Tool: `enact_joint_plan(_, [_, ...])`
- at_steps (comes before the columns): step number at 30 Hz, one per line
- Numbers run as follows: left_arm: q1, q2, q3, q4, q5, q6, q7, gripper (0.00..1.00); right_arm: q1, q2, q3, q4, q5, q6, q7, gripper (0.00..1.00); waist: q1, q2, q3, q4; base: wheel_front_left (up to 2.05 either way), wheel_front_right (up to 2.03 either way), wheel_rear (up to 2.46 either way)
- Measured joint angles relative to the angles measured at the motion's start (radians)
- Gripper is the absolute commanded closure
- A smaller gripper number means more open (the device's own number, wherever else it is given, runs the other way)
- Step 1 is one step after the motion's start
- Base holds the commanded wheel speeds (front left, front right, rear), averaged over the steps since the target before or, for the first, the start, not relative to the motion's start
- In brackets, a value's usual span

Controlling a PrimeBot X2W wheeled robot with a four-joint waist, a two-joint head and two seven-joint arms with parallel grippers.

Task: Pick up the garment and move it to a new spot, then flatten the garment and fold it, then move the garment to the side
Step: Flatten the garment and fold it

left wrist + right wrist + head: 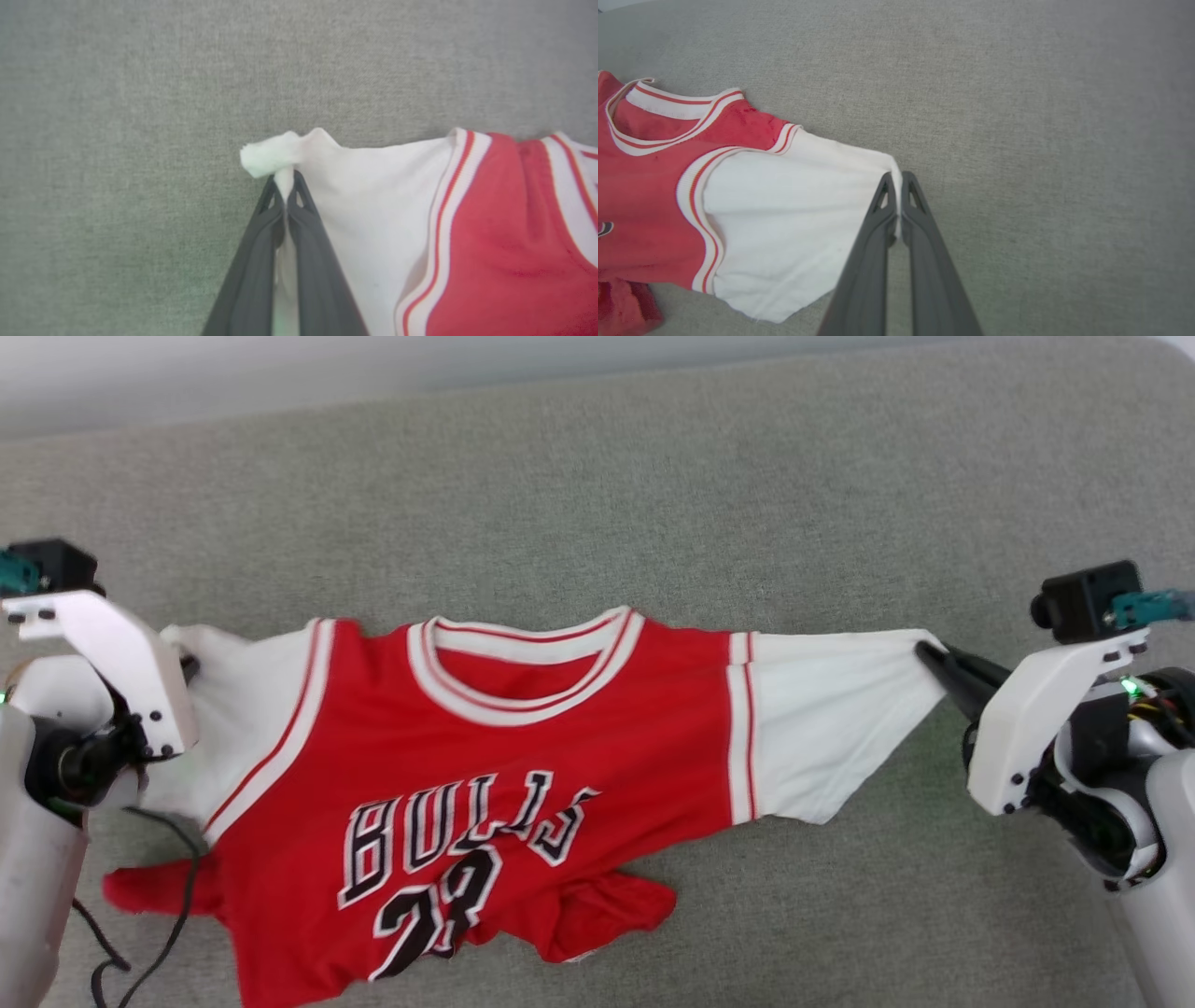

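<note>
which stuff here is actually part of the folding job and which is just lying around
Part of the job:
- red Bulls jersey
- left gripper, shut on one white corner of it
- right gripper, shut on the opposite white corner

Just lying about:
- grey fabric surface under the jersey
- black cable near the left arm

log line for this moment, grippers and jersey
garment: lettering up, partly spread, hem bunched | left gripper: shut on its white left end | right gripper: shut on its white right end | surface: grey cloth
</note>
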Motion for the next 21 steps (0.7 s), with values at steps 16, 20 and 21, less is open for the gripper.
enact_joint_plan(16, [-0.286, -0.108, -0.070, 0.062, 0.222, 0.087, -0.313, 1.00, -0.324, -0.027, -0.020, 0.307, -0.072, 0.000, -0.105, 1.00, -0.0001, 0.0000, -0.199, 0.043, 0.00, 0.00, 0.00])
enact_joint_plan(20, [-0.373, -0.143, -0.071, 0.120, 0.244, 0.102, -0.384, 1.00, -0.449, -0.026, -0.009, 0.381, -0.088, 0.000, -0.150, 1.00, -0.0001, 0.0000, -0.209, 0.037, 0.00, 0.00, 0.00])
enact_joint_plan(21, [-0.398, -0.153, -0.071, 0.135, 0.250, 0.106, -0.400, 1.00, -0.483, -0.026, -0.005, 0.398, -0.094, 0.000, -0.162, 1.00, -0.0001, 0.0000, -0.204, 0.035, 0.00, 0.00, 0.00])
